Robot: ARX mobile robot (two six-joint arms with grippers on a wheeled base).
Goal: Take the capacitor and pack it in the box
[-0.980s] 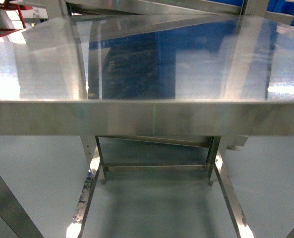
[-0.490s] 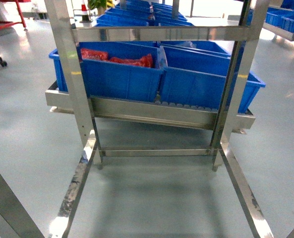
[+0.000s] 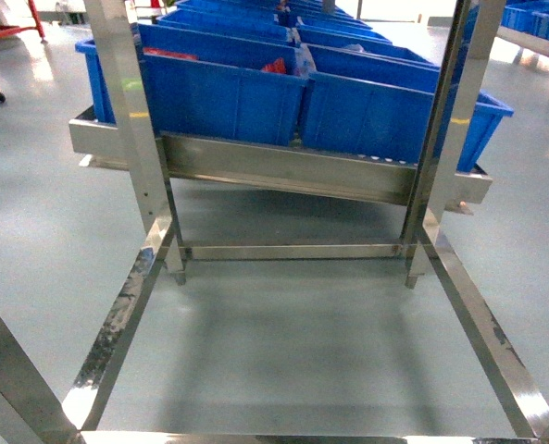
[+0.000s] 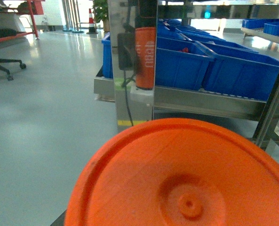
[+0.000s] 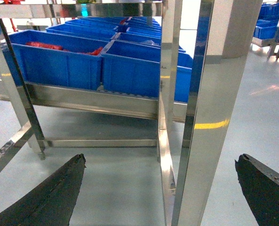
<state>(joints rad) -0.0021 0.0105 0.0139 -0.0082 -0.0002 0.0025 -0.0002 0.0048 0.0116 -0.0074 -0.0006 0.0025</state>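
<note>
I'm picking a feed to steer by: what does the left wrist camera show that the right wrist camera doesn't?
Only the left wrist view shows a large round orange plastic disc filling its foreground, an orange cylinder fixed on a steel post, a traffic cone and an office chair base.

Only the right wrist view shows the right gripper, its dark fingers wide apart.

Both show the blue plastic bins on the steel rack. Neither shows the box.

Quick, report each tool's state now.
Left tool: closed on an orange disc, which fills the wrist view and no fingers show.
Right tool: open, its dark fingers spread wide, holding nothing.
</note>
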